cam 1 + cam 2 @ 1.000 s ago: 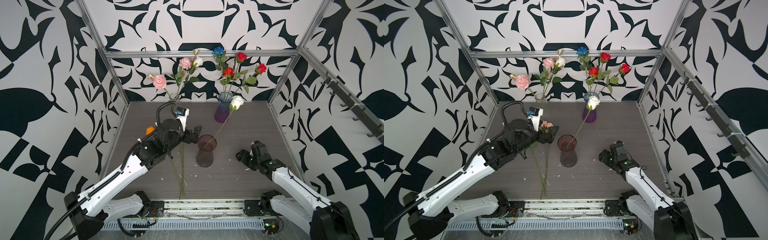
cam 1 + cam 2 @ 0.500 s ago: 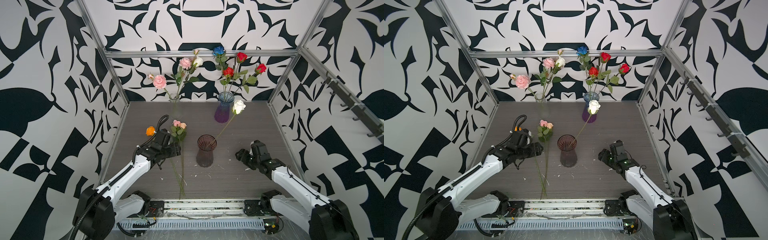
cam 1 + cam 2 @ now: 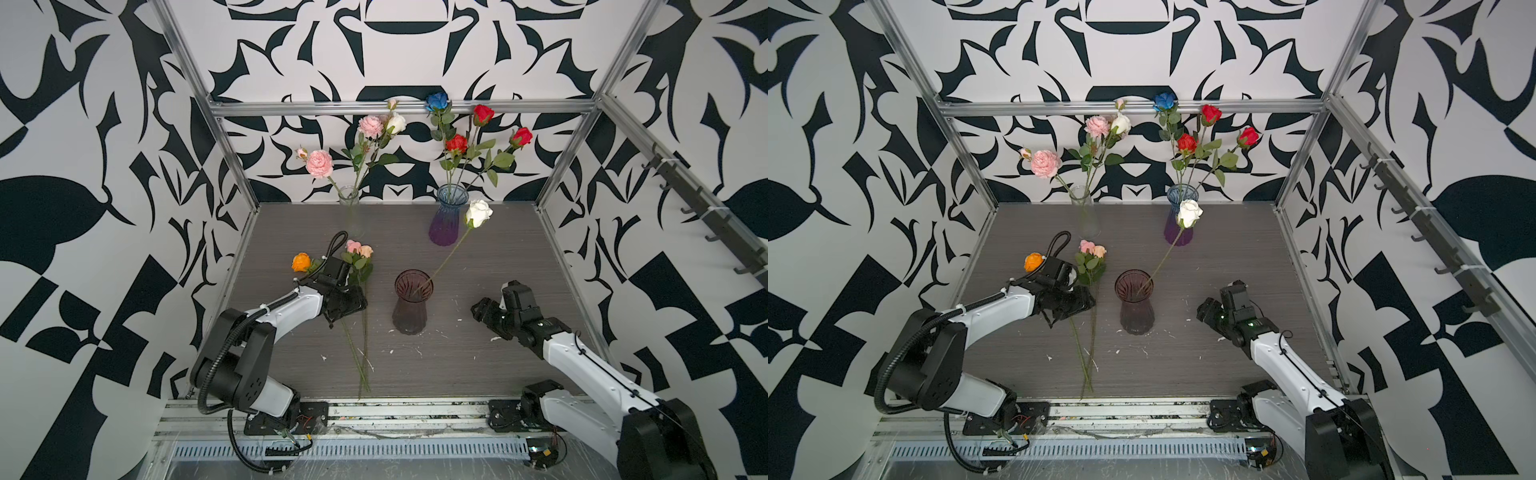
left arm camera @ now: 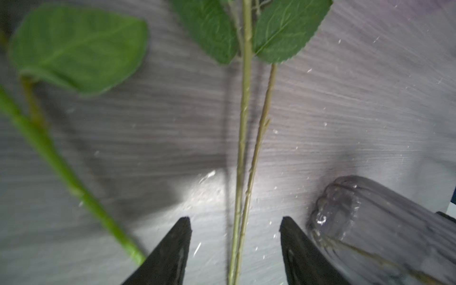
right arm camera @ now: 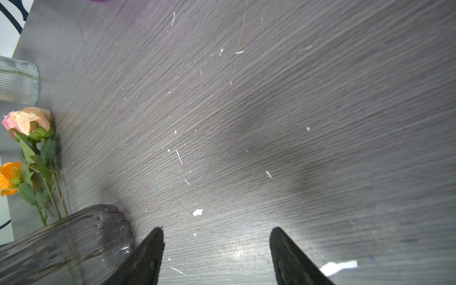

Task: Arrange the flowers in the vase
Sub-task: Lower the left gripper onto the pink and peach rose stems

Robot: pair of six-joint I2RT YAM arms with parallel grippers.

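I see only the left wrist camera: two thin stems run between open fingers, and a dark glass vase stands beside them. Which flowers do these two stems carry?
Observer: The pink and peach flowers, lying on the table left of the vase.
Operator: Is the vase empty?
Observer: No, it holds one white rose, leaning to the back right.
Operator: What does the right gripper do?
Observer: The right gripper is open, low over the table right of the vase, holding nothing.
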